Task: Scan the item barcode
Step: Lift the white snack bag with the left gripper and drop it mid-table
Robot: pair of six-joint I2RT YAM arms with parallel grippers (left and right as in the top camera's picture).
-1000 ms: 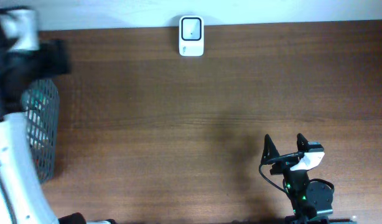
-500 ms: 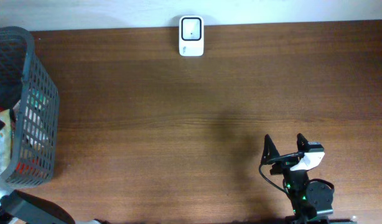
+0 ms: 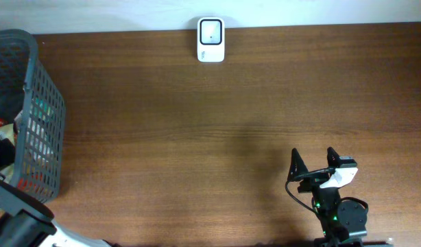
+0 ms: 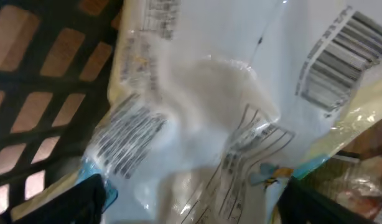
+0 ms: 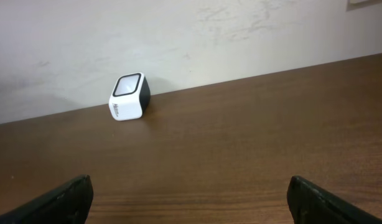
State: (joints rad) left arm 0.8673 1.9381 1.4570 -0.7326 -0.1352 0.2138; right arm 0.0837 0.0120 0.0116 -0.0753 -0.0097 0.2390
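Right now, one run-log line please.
left gripper: open over barcoded plastic packet in basket | right gripper: open, empty | barcode scanner: far side, untouched | scan: pending

A brown wooden surface point(image 3: 197, 137) carries a white scanner point(image 3: 211, 40) at its far edge and, seemingly, a grey basket point(image 3: 42, 116) at left.

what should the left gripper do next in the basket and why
Probably close the left gripper on the clear packet: its jaws stand wide on either side of it inside the basket, nothing looks gripped yet, and the scanner sits at the far edge of the table.
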